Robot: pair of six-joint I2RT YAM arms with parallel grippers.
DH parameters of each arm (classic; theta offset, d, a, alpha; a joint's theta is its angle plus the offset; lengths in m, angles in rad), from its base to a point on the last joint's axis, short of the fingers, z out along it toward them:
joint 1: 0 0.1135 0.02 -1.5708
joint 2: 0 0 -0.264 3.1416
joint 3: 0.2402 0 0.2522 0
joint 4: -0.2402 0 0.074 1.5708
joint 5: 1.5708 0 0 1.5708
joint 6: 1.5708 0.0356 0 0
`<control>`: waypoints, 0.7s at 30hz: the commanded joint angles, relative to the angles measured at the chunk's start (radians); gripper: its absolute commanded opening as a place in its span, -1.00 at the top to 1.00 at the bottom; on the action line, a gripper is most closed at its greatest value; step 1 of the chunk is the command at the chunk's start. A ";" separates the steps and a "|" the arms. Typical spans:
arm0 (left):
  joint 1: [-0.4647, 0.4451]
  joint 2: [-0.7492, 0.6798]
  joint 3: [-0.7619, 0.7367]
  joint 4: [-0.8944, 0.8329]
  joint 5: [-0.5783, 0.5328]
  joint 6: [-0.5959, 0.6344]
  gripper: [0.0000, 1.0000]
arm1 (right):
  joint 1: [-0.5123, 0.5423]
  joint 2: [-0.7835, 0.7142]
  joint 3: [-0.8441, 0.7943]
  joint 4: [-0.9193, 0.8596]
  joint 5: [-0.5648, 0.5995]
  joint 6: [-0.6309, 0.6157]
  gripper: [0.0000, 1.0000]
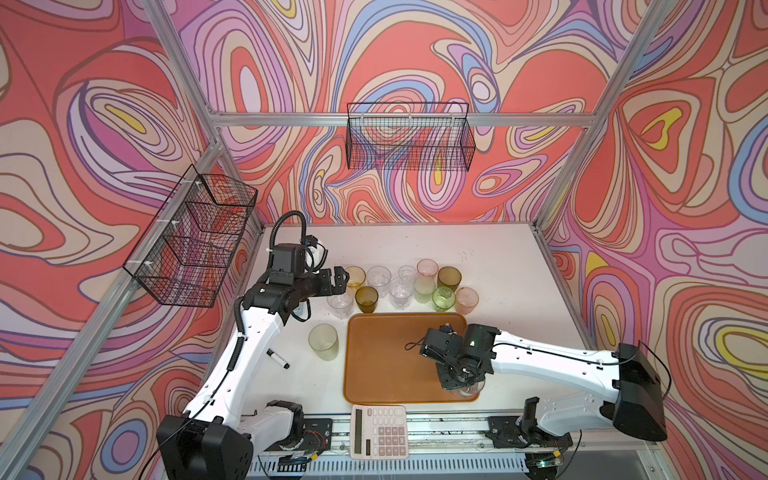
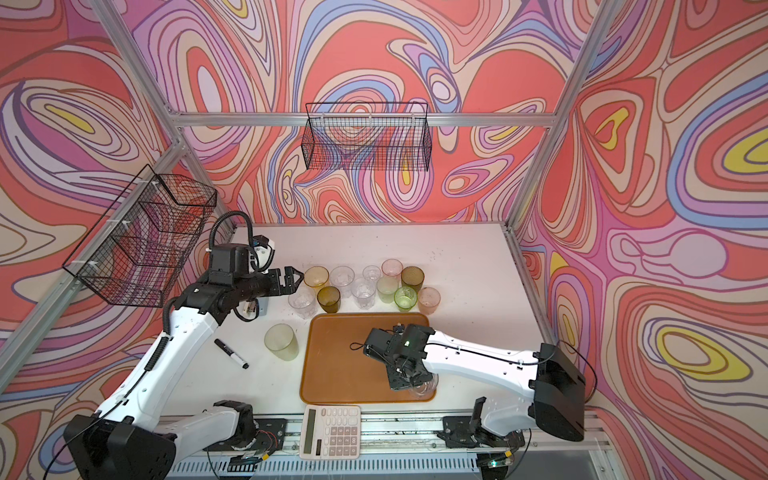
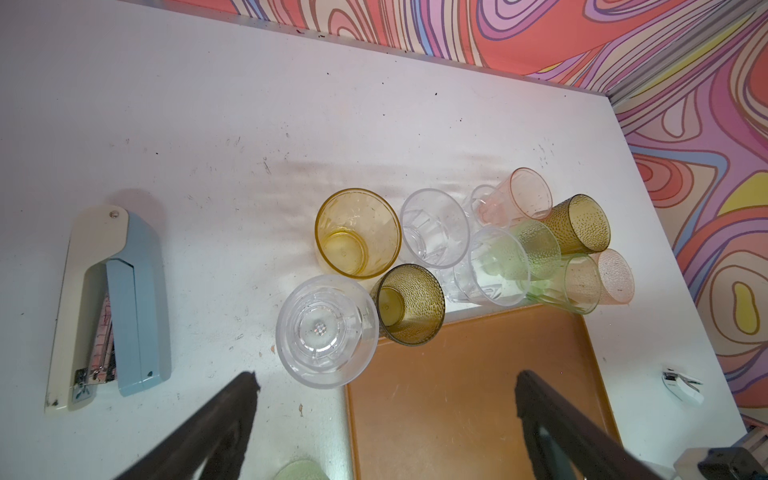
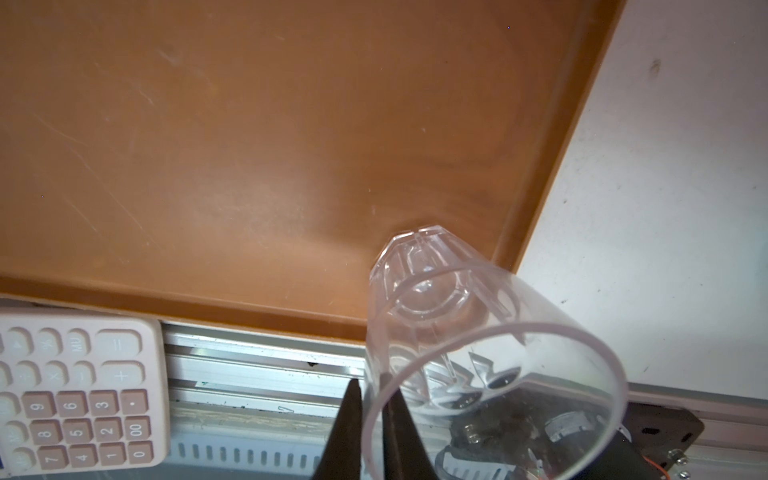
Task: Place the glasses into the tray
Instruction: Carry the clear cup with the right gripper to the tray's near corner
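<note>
The orange-brown tray (image 1: 386,361) (image 2: 340,357) lies at the table's front centre. A clear faceted glass (image 4: 436,299) (image 1: 467,388) stands upright in its front right corner. My right gripper (image 4: 374,382) is shut on that glass's rim, one finger inside and one outside. Several glasses cluster behind the tray: amber (image 1: 355,276), olive (image 1: 366,299), clear (image 3: 326,330), bright green (image 1: 443,298), pink (image 1: 466,300). A pale green glass (image 1: 323,341) stands alone left of the tray. My left gripper (image 1: 338,280) (image 3: 386,376) hangs open above the cluster's left end, holding nothing.
A white calculator (image 1: 378,431) lies against the tray's front edge. A black marker (image 1: 277,359) lies left of the pale green glass. A blue-and-cream stapler (image 3: 112,307) sits under my left arm. Wire baskets hang on the left wall (image 1: 193,237) and back wall (image 1: 409,137).
</note>
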 commanded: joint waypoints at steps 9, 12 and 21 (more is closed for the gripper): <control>-0.001 0.005 0.006 -0.016 0.007 -0.009 -0.99 | 0.009 -0.015 0.033 -0.045 0.049 0.006 0.52; -0.001 0.005 0.006 -0.015 0.007 -0.008 -0.99 | 0.009 -0.014 0.058 -0.059 0.054 0.001 0.51; 0.001 0.009 0.009 -0.020 0.005 -0.004 -0.99 | 0.004 -0.006 0.147 -0.100 0.121 -0.027 0.47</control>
